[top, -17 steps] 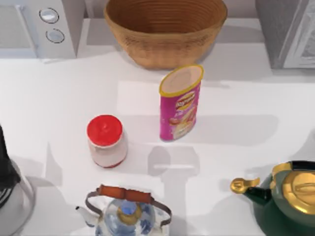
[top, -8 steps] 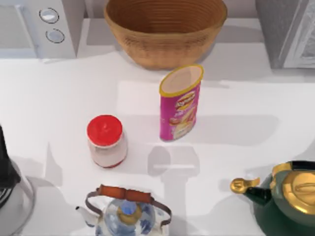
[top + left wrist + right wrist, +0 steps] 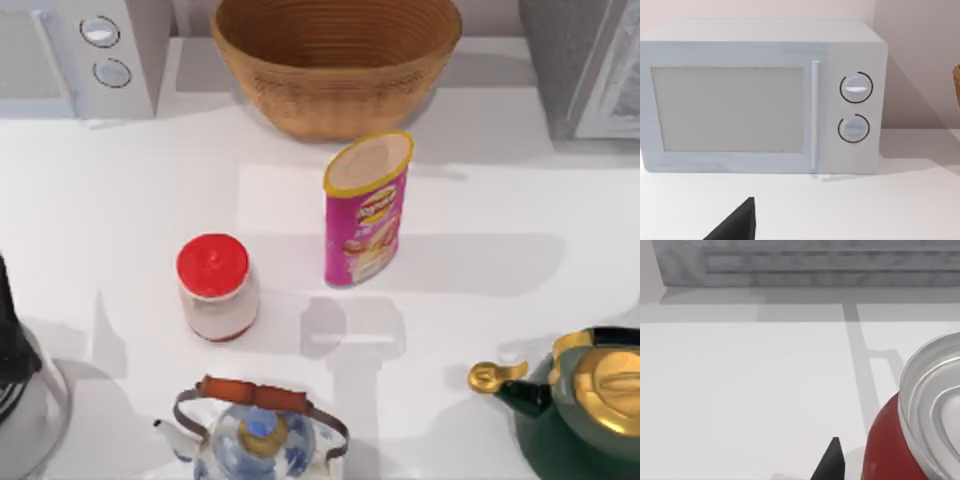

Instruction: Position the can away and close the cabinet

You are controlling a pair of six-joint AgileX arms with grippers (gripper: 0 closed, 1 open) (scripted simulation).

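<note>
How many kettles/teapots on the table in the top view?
2. A blue-and-white teapot with a brown handle at the near edge, centre-left, and a dark green kettle with a gold lid at the near right corner, partly cut off by the frame. Others could lie outside it.

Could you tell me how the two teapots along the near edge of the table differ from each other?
The green teapot is dark green with a gold lid and spout tip; the white teapot is white with blue pattern, a blue knob and a brown overhead handle. The green one sits at the right, the white one near the middle. Both stand upright.
</note>
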